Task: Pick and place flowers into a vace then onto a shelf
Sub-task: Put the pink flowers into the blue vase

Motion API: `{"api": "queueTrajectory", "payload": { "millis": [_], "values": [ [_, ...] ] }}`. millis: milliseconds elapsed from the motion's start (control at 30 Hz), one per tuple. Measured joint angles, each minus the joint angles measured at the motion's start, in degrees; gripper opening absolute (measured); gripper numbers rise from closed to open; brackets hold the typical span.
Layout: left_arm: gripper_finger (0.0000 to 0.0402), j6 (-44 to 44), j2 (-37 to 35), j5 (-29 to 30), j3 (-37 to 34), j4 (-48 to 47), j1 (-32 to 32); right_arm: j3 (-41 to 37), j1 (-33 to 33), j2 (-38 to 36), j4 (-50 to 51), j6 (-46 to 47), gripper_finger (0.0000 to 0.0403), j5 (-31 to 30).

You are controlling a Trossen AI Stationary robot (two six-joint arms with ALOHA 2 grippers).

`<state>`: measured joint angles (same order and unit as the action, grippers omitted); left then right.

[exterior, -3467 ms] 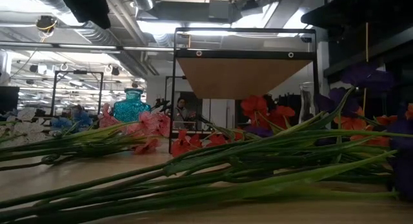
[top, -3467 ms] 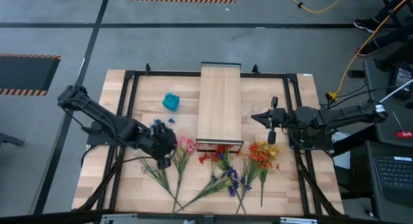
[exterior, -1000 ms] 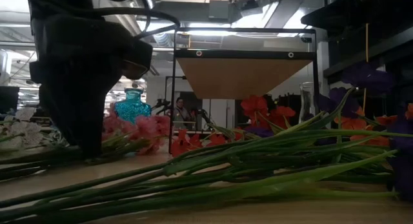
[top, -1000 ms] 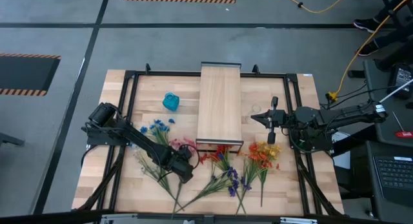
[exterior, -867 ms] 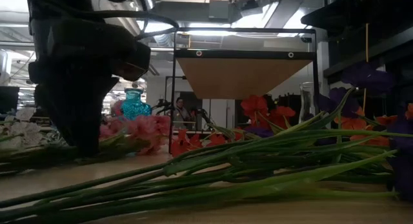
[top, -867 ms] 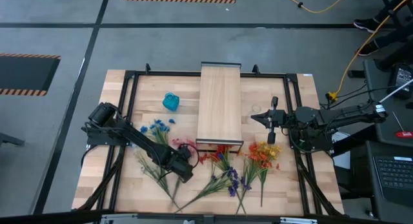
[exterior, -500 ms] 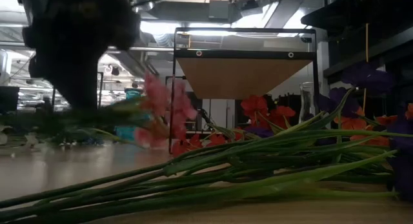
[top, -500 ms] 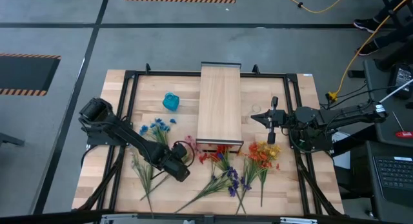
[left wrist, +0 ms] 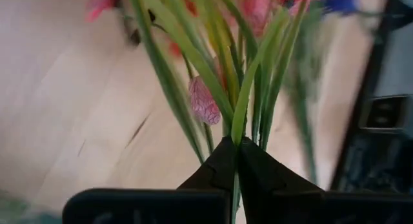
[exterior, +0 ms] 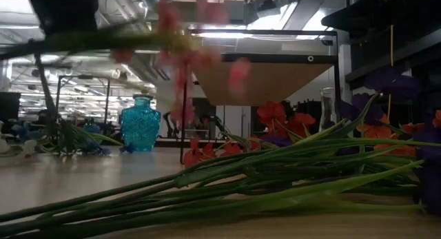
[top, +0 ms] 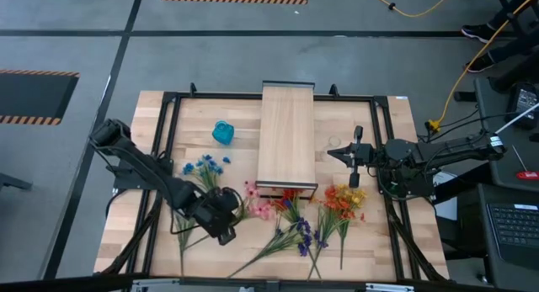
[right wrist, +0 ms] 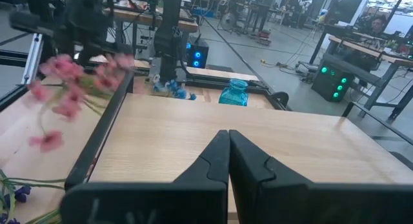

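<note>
The left tool (top: 221, 218) is clamped low on the pink flowers' (top: 255, 201) stems, blooms free for carrying to the blue vase (top: 222, 133), while the closed, empty right tool (top: 354, 162) waits beside the shelf (top: 286, 132)

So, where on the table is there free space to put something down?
Bare wood lies between the small teal glass vase and the table's far edge, and right of the raised light-wood shelf toward the far edge. The near strip is crowded with artificial flower sprigs.
</note>
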<state>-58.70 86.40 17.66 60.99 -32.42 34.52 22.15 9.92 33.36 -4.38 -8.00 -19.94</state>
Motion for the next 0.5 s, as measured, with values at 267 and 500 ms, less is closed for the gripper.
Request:
{"api": "queueTrajectory", "payload": {
  "millis": [267, 500],
  "values": [
    [0.0004, 15.1, -0.7, 0.7, 0.0, 11.6, -0.5, 0.0, 0.0, 0.0, 0.0, 0.0, 0.0008, 0.0],
    [0.0003, 25.9, -1.6, 4.0, 0.0, 15.4, -0.9, 0.0, 0.0, 0.0, 0.0, 0.0, 0.0008, 0.0]
  ]
}}
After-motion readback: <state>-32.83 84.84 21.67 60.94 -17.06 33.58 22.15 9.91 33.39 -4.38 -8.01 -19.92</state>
